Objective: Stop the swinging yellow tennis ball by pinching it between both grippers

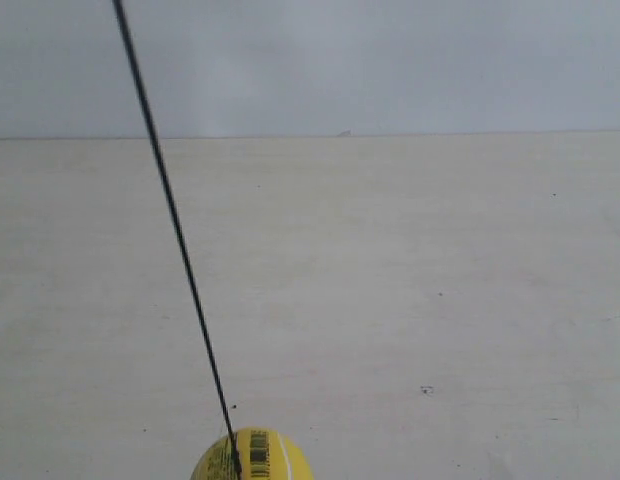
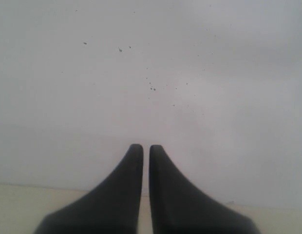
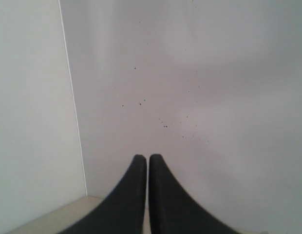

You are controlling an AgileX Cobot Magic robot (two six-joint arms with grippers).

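The yellow tennis ball hangs at the bottom edge of the exterior view, only its top showing, with a black barcode and a white seam. A thin black cord runs from it slanting up to the top left. Neither arm shows in the exterior view. My left gripper is shut with nothing between its black fingers, facing a pale wall. My right gripper is likewise shut and empty, facing a wall corner. The ball appears in neither wrist view.
A pale beige tabletop fills the exterior view up to a grey wall. The wall in front of the left gripper has small dark specks. A wall corner line stands beside the right gripper.
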